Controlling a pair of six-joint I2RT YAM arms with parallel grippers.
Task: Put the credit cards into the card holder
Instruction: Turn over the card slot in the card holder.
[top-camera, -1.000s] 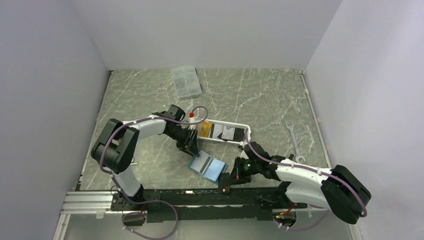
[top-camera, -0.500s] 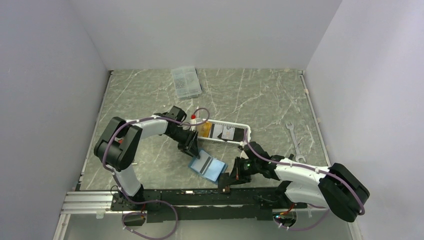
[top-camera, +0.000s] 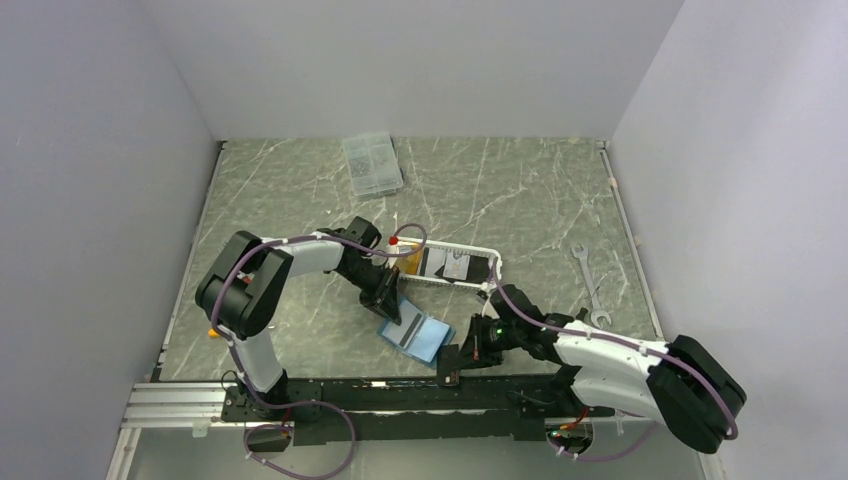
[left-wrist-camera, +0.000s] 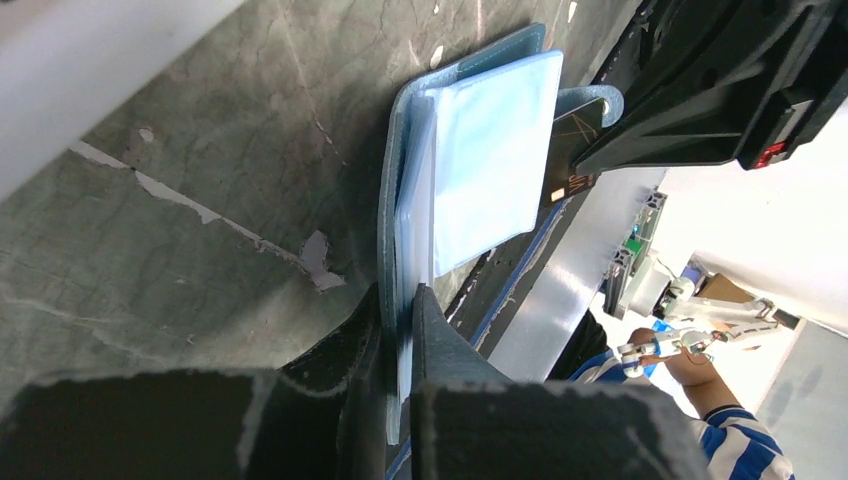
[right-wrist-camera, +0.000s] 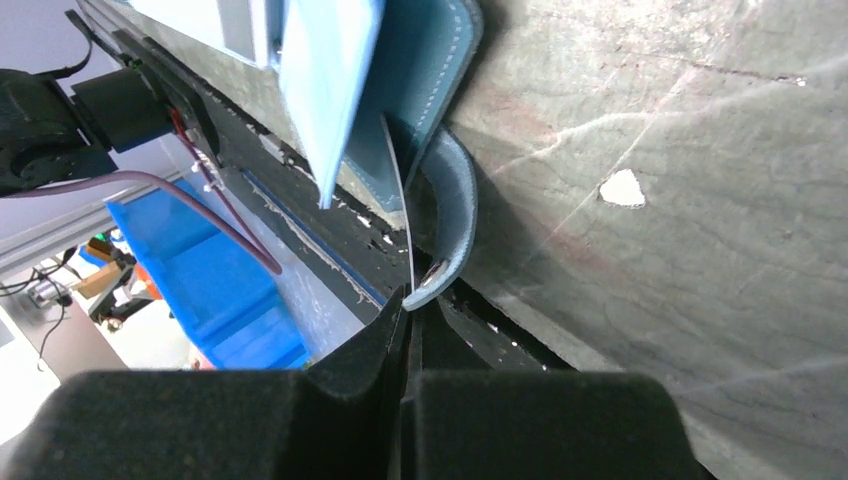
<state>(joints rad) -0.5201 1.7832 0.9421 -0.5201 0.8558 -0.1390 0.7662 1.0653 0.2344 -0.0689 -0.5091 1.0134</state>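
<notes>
Green-veined table (top-camera: 520, 190) is carrying everything in the overhead view. The open card holder (top-camera: 415, 336) is lying near the front edge, between the left gripper (top-camera: 388, 303) and the right gripper (top-camera: 452, 368). More cards (top-camera: 445, 264) are waiting in the white basket (top-camera: 462, 246) behind.

From the left wrist, the left gripper (left-wrist-camera: 398, 318) is pinching the card holder's (left-wrist-camera: 490, 150) near edge, with a dark card (left-wrist-camera: 572, 150) touching its far side.

From the right wrist, the right gripper (right-wrist-camera: 410, 310) is squeezing that card (right-wrist-camera: 398, 190), seen edge-on beside the card holder's (right-wrist-camera: 425, 70) cover. Insertion seems to be starting, and the next move is calling for sliding the card squarely into a slot.
</notes>
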